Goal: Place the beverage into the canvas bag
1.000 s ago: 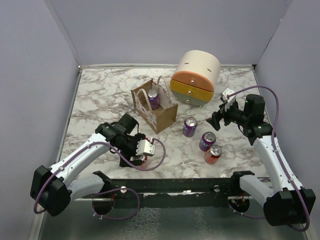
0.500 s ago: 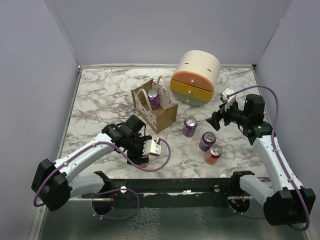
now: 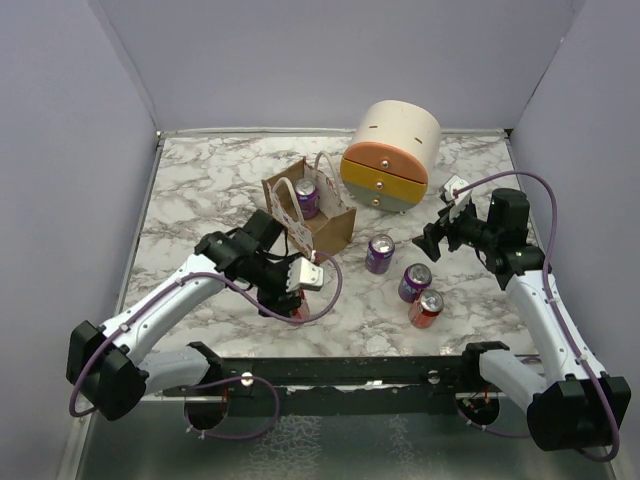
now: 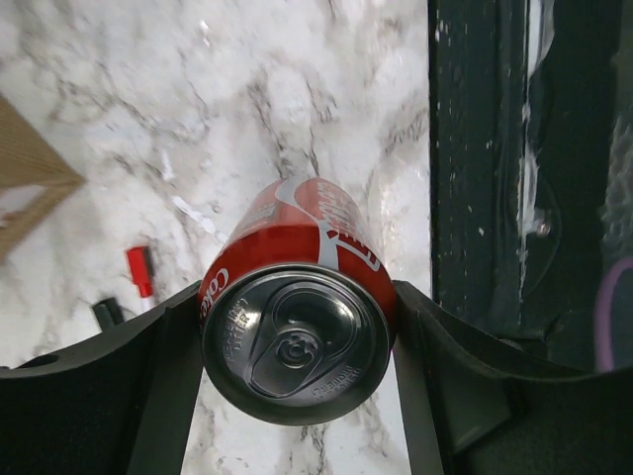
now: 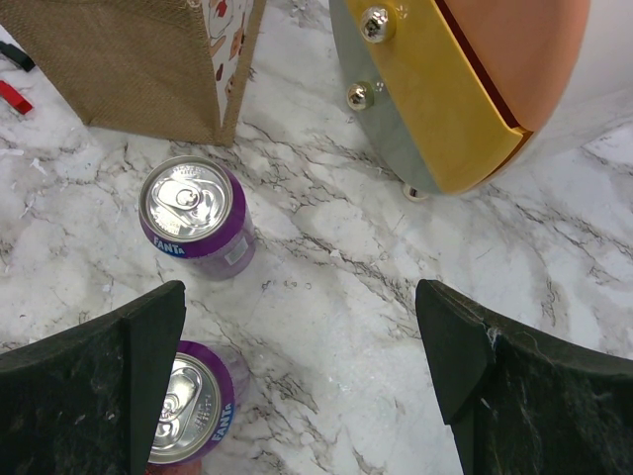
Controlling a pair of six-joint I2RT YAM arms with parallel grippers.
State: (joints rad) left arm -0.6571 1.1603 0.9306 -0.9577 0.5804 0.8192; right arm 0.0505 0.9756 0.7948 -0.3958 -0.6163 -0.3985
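Shifting toward bag (image 3: 312,218) off near desk (image 3: 200,190) edge, grasping red can (image 4: 297,332) in left end effector (image 3: 297,301); right end effector (image 5: 302,366) released above purple cans (image 5: 193,220).

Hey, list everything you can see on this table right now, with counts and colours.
canvas bag: one, tan-brown, mid-table.
purple cans: three; one inside the bag, two standing right of it.
held red can: one, between the left fingers.
loose red can: one, standing by the nearer purple can.
drawer unit: one, round, cream, orange and yellow fronts, far side.
table: one, white-grey marble.
left gripper: shut on the held red can.
right gripper: open, empty.
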